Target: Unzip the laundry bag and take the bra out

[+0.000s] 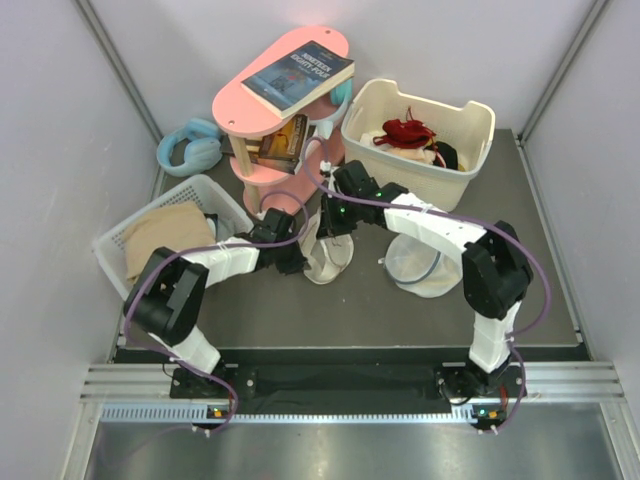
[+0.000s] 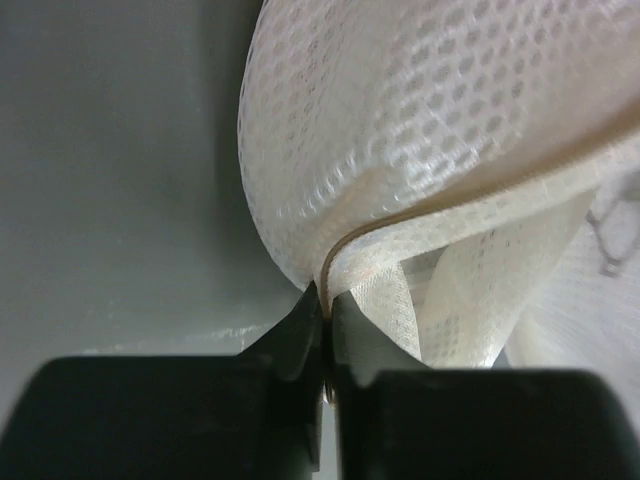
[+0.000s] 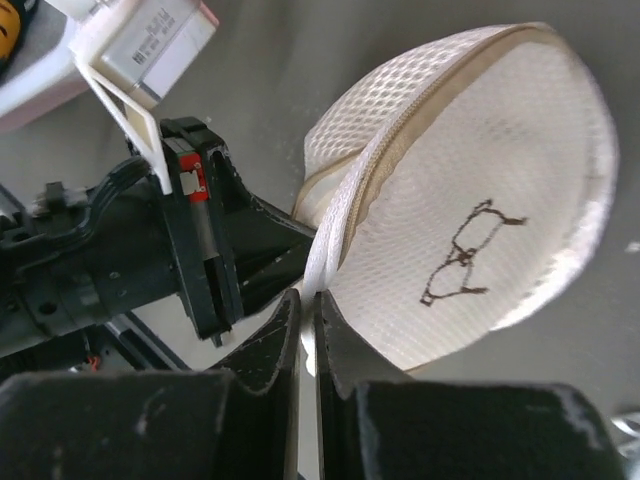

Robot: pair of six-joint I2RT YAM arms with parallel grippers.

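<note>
1. A white basket (image 1: 150, 210) sits at the left edge of the tabletop (image 1: 350, 315), close to the left wall. A tan cloth (image 1: 165, 240) lies in it.
2. Blue headphones (image 1: 190, 147) lie behind the basket, by the back wall.
3. The left fingers (image 2: 312, 318) are pressed together on the bag (image 1: 330, 265). They pinch its folded mesh at a tan seam, low on its left side.
4. A pink shelf (image 1: 250, 105) stands at the back, just behind both arms. A book (image 1: 298, 75) lies on top of it.
5. The bag is in the middle of the tabletop, in front of the shelf and between the two arms. It stands up on its edge. Its face with the small drawing shows in the right wrist view, and a tan zip runs round its rim.
6. The right fingers (image 3: 293, 318) are pressed together on a thin white strip at the bag's edge, on the side near the zip.
7. The tabletop is bare in front of the bag, as far as the near edge.
8. A second round mesh bag (image 1: 420, 275) lies just right of the first one, under the right arm.
9. A white bin (image 1: 470, 115) sits at the back right, full of clothes. The dark red bra (image 1: 405, 130) lies on top of them.
10. The tabletop is also bare between the right arm and the right wall.
</note>
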